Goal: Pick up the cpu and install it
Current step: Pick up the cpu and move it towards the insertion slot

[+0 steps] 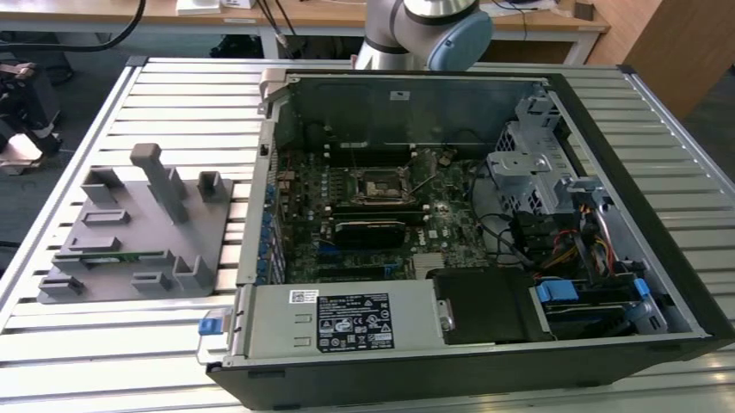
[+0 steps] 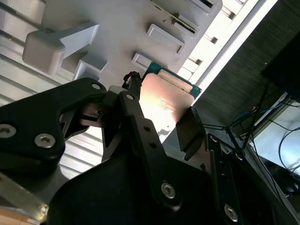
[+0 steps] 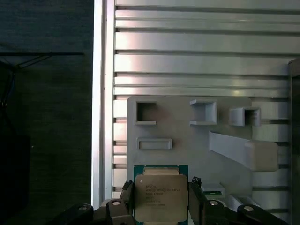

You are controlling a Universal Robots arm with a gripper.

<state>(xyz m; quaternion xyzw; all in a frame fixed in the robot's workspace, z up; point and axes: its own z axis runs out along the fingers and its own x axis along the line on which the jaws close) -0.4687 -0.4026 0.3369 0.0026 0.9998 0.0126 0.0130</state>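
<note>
The cpu (image 3: 161, 197) is a small square chip with a pale metal top and a green rim. My gripper (image 3: 161, 194) is shut on it, one black finger (image 3: 127, 196) against each of two opposite edges. In the second wrist view the cpu (image 2: 164, 101) is seen between the same fingers (image 2: 136, 108), held over the grey plastic tray (image 2: 126, 23). The tray (image 3: 187, 136) lies beneath the chip, near the edge of the slatted table. In the exterior view the motherboard socket (image 1: 379, 187) sits in the middle of the open computer case (image 1: 460, 224).
The grey tray (image 1: 138, 232) with upright posts lies at the exterior view's left of the case, with a thin green memory stick (image 1: 115, 255) on it. The arm's base (image 1: 414, 26) stands behind the case. A drive cage (image 1: 528, 172) and cables fill the case's right side.
</note>
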